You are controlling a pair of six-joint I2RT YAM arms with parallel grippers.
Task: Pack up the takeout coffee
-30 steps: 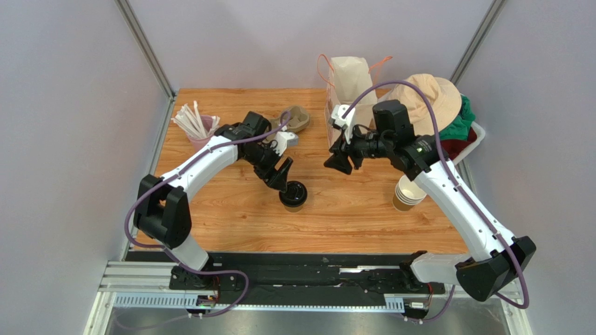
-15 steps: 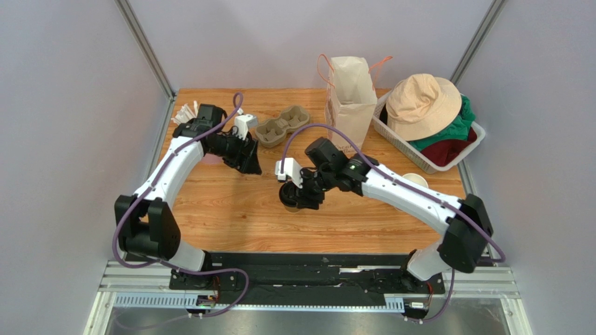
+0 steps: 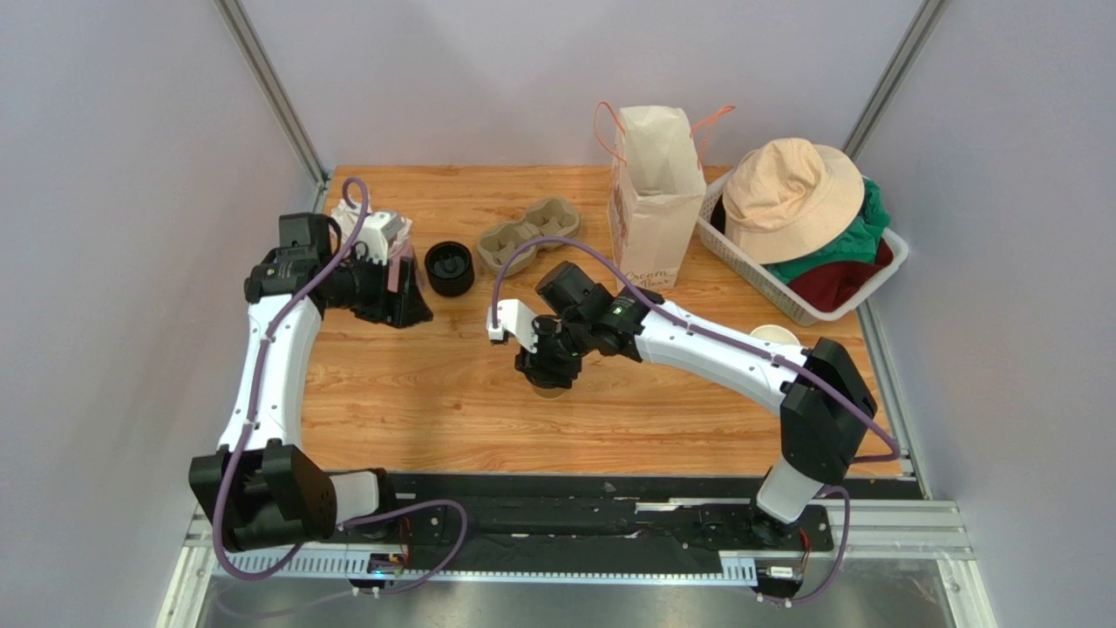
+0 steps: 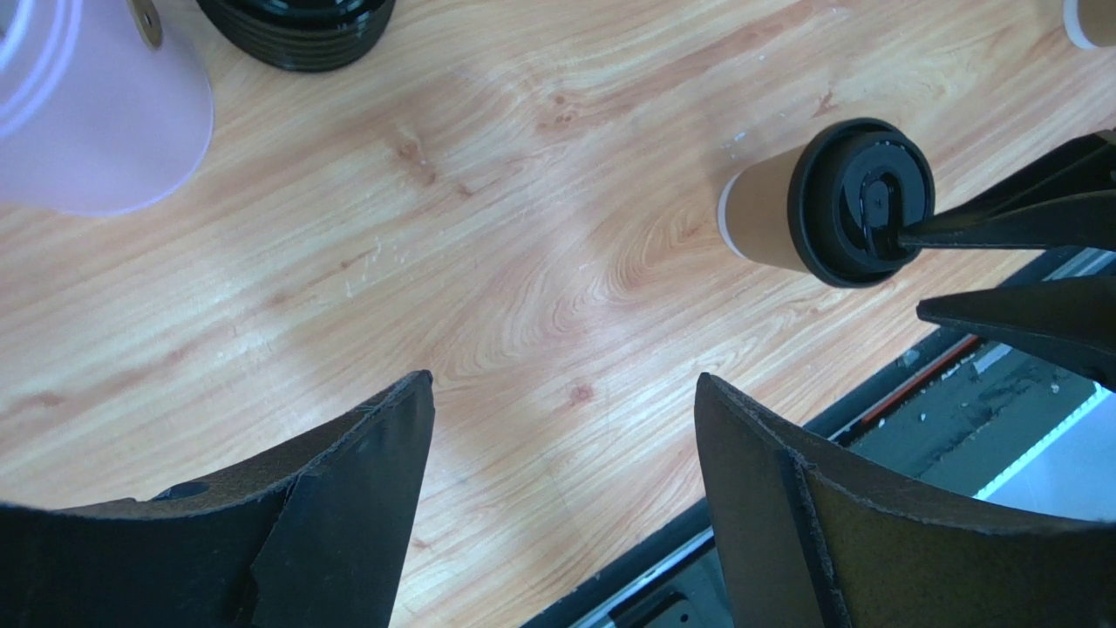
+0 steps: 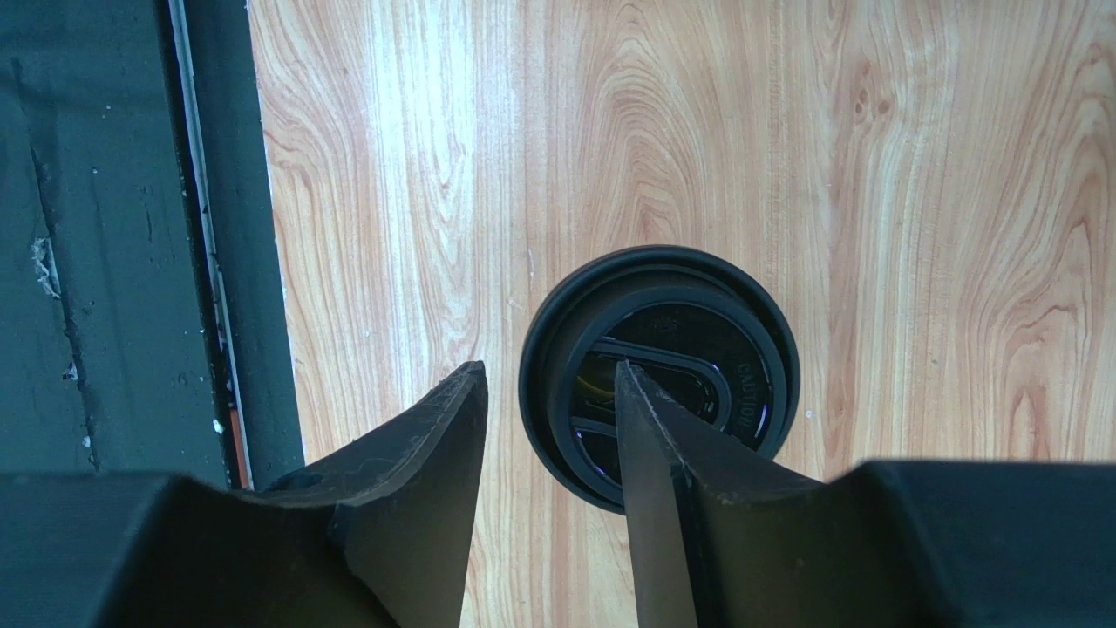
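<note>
The takeout coffee (image 5: 681, 343), a brown paper cup (image 4: 762, 223) with a black lid (image 4: 858, 199), stands upright on the wooden table near the front middle. In the top view my right gripper (image 3: 548, 361) hangs right above it and hides most of it. My right gripper (image 5: 550, 377) is open, with one finger (image 5: 649, 458) over the lid and the other (image 5: 432, 445) outside the cup's rim. Nothing is gripped. My left gripper (image 3: 413, 298) is far to the left, wide open (image 4: 563, 390) and empty over bare wood.
A stack of black lids (image 3: 449, 268) sits beside the left gripper, a pink translucent cup (image 4: 92, 118) next to it. A cardboard cup carrier (image 3: 531, 236), a paper bag (image 3: 655, 196), a white basket (image 3: 736, 258) with a hat, and stacked brown cups (image 3: 776, 339) stand at the back and right.
My right gripper came from near the paper bag down over the coffee cup, its jaws narrowing. My left gripper withdrew from the cup to the back left. The cup has not moved.
</note>
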